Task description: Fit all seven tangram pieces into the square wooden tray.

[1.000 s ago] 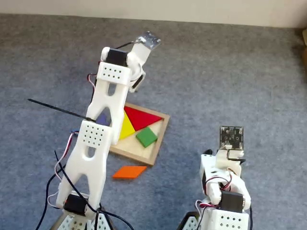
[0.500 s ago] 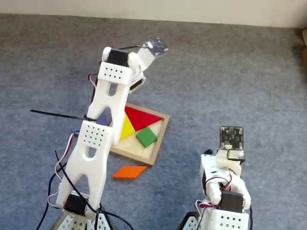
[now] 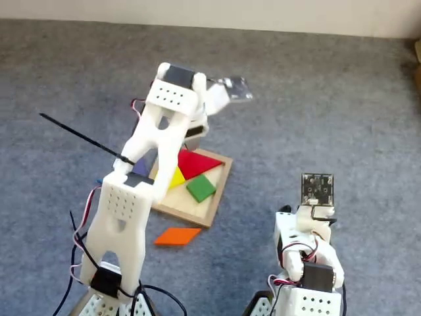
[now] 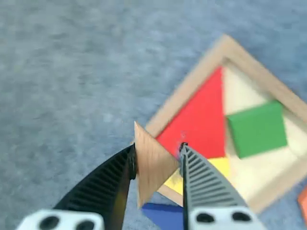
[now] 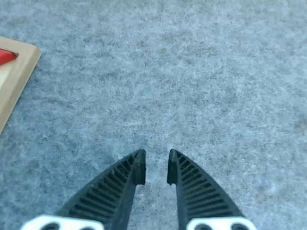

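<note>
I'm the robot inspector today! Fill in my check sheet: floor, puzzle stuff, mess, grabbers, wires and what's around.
Surface: grey carpet.
Job's things: wooden tray holds red triangle, yellow piece and green square; blue piece partly hidden; orange parallelogram on the carpet beside the tray.
Clutter: nothing seen.
Grippers: left gripper shut on a wood-coloured triangle over the tray's edge; right gripper slightly open, holding nothing, over carpet.
Cables: dark wires beside the left arm; red and white wires on the right arm.
Surroundings: pale wall at the far edge.

Tray (image 3: 221,192): one. Tangram pieces (image 3: 201,187): six visible, possibly another hidden. Arms (image 3: 125,217): two.
</note>
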Available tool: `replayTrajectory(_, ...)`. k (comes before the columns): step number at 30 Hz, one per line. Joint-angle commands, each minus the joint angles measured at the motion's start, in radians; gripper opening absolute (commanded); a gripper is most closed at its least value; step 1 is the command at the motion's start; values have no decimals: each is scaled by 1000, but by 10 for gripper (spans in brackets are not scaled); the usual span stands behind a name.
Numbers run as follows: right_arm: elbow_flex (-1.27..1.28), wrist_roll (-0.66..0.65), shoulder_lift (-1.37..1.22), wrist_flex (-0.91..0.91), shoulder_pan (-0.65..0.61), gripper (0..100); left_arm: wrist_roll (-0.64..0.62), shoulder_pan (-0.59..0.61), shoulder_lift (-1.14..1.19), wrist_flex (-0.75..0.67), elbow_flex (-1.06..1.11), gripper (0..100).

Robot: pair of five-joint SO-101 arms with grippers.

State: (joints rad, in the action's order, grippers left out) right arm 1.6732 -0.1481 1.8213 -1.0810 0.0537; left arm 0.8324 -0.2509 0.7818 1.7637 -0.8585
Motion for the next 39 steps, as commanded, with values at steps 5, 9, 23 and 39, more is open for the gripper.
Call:
replayTrajectory(5,120,-2,8,1,10,91,150,-64,-139,5,119,64)
replayTrajectory(9,120,-2,8,1,10,91,236,-87,-139,5,140,63)
replayTrajectory(23,120,-2,8,1,10,91,417,-208,-131,3,232,66)
replayTrajectory(39,120,-2,8,1,10,91,209,-240,-130,-77,263,187)
